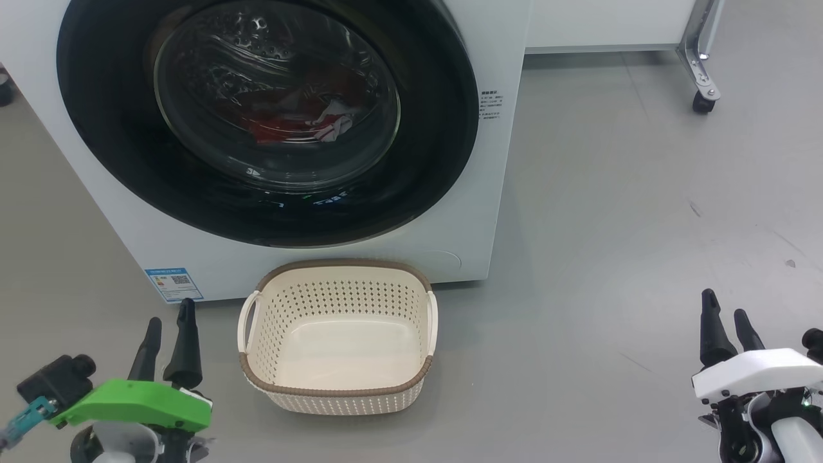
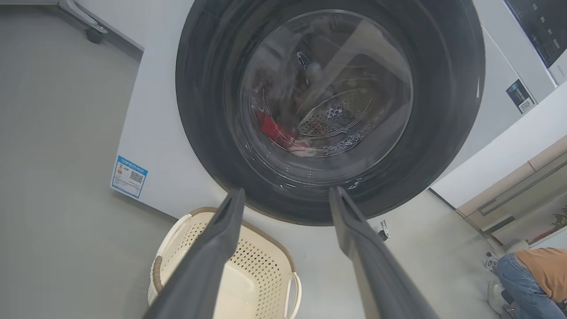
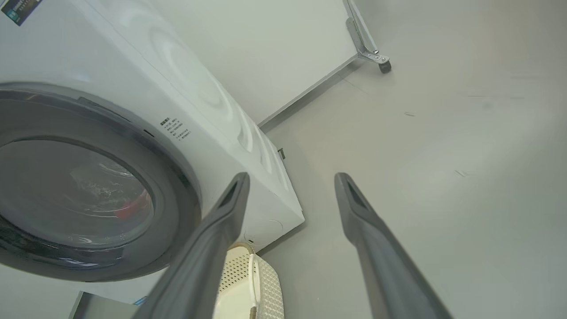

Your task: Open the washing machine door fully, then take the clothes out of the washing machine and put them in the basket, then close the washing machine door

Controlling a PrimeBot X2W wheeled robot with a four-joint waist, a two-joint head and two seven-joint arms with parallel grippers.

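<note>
- Door [image 1: 267, 212] is being seen shut on the washer [image 1: 501, 161], red clothes [image 1: 289, 125] behind its glass.
- Left gripper [image 1: 170, 313] and right gripper [image 1: 724, 304] are being held open, empty, before the washer.
- Door is being judged rigid, slippery; its rim edge is being favoured.

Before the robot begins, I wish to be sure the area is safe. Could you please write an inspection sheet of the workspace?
Surface: grey floor, a few small dark marks.
Job's things: washing machine with washing machine door shut; red clothes behind its glass; basket empty, on the floor before the machine.
Clutter: nothing seen.
Grippers: left gripper and right gripper low on either side of the basket, jaws open, holding nothing.
Cables: nothing seen on the floor.
Surroundings: metal frame on a caster beyond the machine; a person crouching at the side.
</note>
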